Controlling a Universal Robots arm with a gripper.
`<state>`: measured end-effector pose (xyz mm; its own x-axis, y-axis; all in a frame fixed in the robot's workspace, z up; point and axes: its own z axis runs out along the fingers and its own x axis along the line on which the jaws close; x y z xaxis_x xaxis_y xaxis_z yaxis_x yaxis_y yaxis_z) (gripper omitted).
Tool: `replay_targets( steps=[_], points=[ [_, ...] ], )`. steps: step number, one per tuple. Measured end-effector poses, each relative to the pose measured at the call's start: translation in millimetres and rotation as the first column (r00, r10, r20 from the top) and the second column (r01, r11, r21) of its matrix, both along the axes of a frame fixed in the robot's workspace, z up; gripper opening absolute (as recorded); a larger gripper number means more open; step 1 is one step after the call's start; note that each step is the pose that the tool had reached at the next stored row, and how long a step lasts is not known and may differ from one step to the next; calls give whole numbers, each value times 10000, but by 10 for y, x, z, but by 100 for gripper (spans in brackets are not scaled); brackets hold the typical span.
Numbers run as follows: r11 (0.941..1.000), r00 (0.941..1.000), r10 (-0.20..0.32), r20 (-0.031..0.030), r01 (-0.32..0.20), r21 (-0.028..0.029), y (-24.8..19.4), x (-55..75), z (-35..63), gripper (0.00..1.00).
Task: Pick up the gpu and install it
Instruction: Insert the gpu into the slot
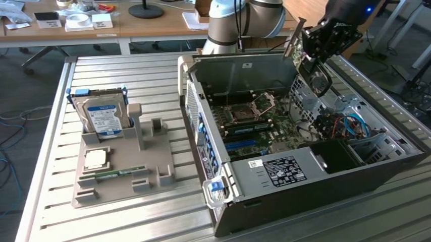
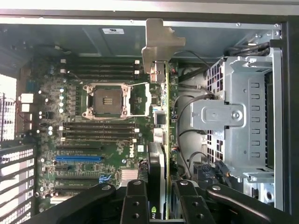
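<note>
While hand (image 2: 161, 201) grips gpu (image 2: 157, 163), slatted metal table (image 1: 128, 70), wooden desks (image 1: 161, 26) behind

Room around me
Wooden desks (image 1: 148, 27) stand behind my slatted metal table (image 1: 135, 222); loose cables (image 1: 12, 118) trail over the grey floor (image 1: 30, 85).

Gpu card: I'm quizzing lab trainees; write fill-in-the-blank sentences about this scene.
The end effector holds the thin rectangular gpu card ____ the open black computer case.
The silver blue-labelled hard drive stands ____ in the grey holder.
The motherboard's square processor socket is ____.
Missing: above; upright; empty
</note>
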<state>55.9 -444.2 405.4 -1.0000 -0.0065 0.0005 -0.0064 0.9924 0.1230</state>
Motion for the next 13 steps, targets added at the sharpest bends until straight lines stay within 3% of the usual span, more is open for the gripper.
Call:
replay_targets(
  steps=[3, 7, 13],
  points=[
    [9990, 9990, 444, 0, -444, 1, 0, 0, -4, 27],
    [9932, 9932, 1160, 0, -1160, -1, 0, 0, -12, 27],
    [9747, 9747, 2235, 0, -2235, -1, 0, 0, -19, 27]
  ],
)
